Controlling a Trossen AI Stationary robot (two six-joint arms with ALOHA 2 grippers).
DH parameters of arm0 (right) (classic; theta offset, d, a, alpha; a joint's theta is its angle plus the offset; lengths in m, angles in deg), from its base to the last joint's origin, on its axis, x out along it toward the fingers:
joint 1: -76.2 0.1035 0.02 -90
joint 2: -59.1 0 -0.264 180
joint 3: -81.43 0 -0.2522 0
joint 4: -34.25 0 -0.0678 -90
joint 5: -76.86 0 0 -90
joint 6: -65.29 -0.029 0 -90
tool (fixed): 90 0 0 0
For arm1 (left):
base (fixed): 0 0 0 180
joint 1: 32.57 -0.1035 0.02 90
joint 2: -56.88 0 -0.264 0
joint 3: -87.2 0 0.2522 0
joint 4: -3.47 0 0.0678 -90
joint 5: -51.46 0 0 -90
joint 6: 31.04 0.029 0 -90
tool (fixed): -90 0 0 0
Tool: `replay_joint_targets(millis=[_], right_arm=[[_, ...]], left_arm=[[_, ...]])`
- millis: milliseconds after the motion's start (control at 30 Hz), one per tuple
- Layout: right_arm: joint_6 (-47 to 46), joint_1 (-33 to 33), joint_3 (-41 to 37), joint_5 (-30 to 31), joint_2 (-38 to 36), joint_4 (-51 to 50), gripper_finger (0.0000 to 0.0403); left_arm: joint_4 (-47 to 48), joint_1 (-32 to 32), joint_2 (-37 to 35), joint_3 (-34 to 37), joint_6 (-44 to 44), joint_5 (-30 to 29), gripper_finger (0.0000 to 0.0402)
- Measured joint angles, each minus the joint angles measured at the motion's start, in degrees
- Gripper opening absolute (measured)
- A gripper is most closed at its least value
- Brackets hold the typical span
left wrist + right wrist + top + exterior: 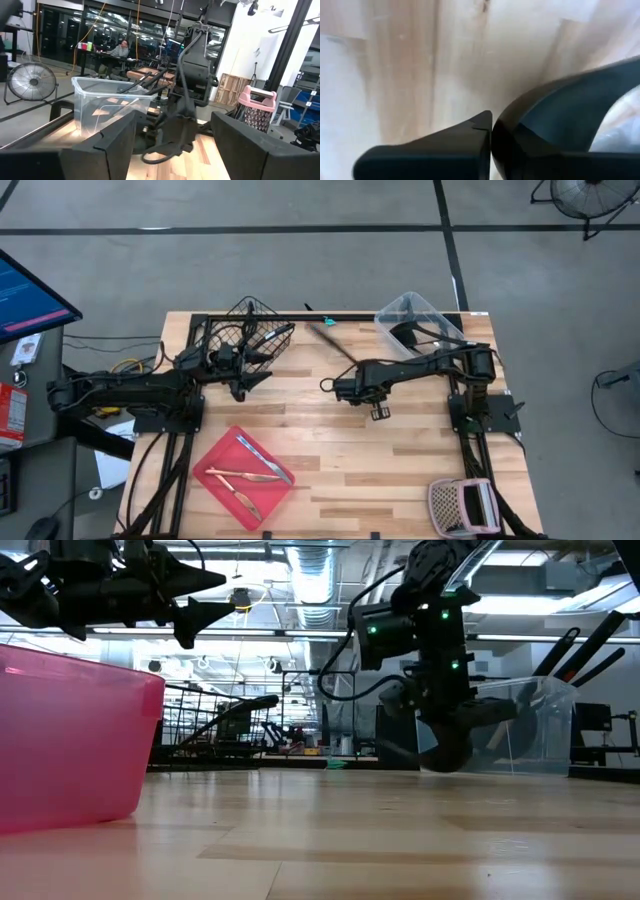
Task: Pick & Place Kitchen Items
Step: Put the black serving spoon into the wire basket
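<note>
Tabletop (400, 470): wooden slab filling the centre of the high view; carries every container, so both arms reach all stations.
Clear bin (425, 315): upper right of the high view; holds dark long-handled utensils, apparently the supply for the right arm.
Wire basket (245, 330): upper centre-left, just beside the left arm; black utensil handles stick out of it.
Red tray (215, 465): lower left; flat and shallow, so slim cutlery lies in it side by side.
Left gripper (262, 373): centre-left, raised beside the wire basket; fingers apart, nothing between them, apparently waiting.
Right gripper (380, 412): centre of the high view, low over bare tabletop; the fingers meet at their tips in the right wrist view. A curved black shape lies against one finger; the gripper holds a black utensil.
Black utensil (335, 340): upper centre, held diagonally by the right gripper between basket and bin, not yet sorted.
Cutlery (262, 460): silver and copper-coloured pieces in the red tray.
</note>
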Motion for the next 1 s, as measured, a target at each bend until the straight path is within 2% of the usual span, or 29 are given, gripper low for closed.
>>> replay_joint_targets(millis=[233,500,633,767,1000], right_arm=[[-1.8,0.8,1.5,-4.5,-0.3,-1.3,0.0012],[-3.0,3.3,10.3,-4.6,-1.6,-6.6,0.0012],[-4.3,4.2,13.3,-4.4,-6.3,-8.0,0.0012],[-7.5,5.0,13.9,-4.3,-14.2,-6.8,0.0012],[-6.9,7.3,13.9,-4.1,-25.1,6.7,0.0012]], left_arm=[[0.0,0.0,0.0,0.0,0.0,0.0,0.0234],[0.0,0.0,0.0,0.0,0.0,0.0,0.0234],[-0.1,0.0,0.0,0.0,0.0,0.0,0.0236],[-0.2,0.0,0.0,0.0,0.0,0.0,0.0236],[-3.4,0.0,0.0,0.0,-4.9,-0.5,0.0238]])
